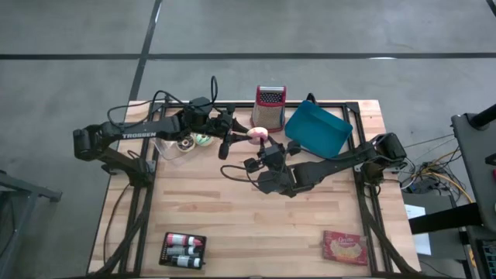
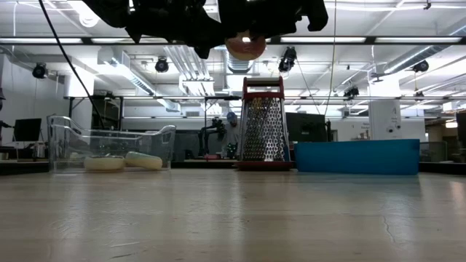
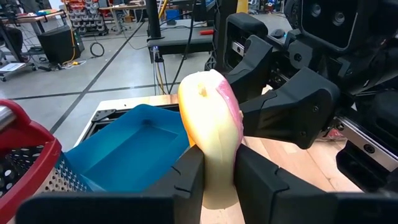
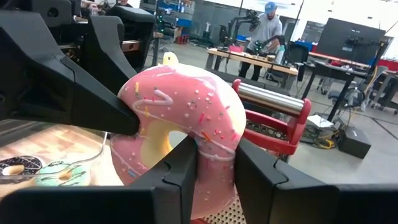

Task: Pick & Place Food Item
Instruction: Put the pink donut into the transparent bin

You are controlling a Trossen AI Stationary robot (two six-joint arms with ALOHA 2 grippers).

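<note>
Hanging in the air above the table (image 1: 256,225), a pink donut (image 1: 258,135) sits just above the middle of the high view. It is round and puffy, with shiny pink icing and tiny sprinkles on one side and a smooth pale yellow back. Both grippers pinch it at once. The left gripper (image 3: 217,177) has its two dark, flat fingers clamped on the donut's edge. The right gripper (image 4: 216,168) squeezes the other part of the ring between its own dark fingers.

Right behind the donut in the high view stands a metal grater (image 1: 270,106), tall and boxy, with a bumpy silver face, a red frame and a round handle bar on top. To its right lies a blue bin (image 1: 318,129), smooth plastic with low walls, tipped at an angle. To the left of the donut is a clear tub (image 1: 177,146) with see-through walls. Two more donuts rest inside it, one with dark icing (image 1: 184,142) and one with green (image 1: 203,139).

The table is made of pale wood planks with a grainy look. At the lower left lies a flat black pack (image 1: 184,250). At the lower right lies a red packet (image 1: 345,247), soft and square.
</note>
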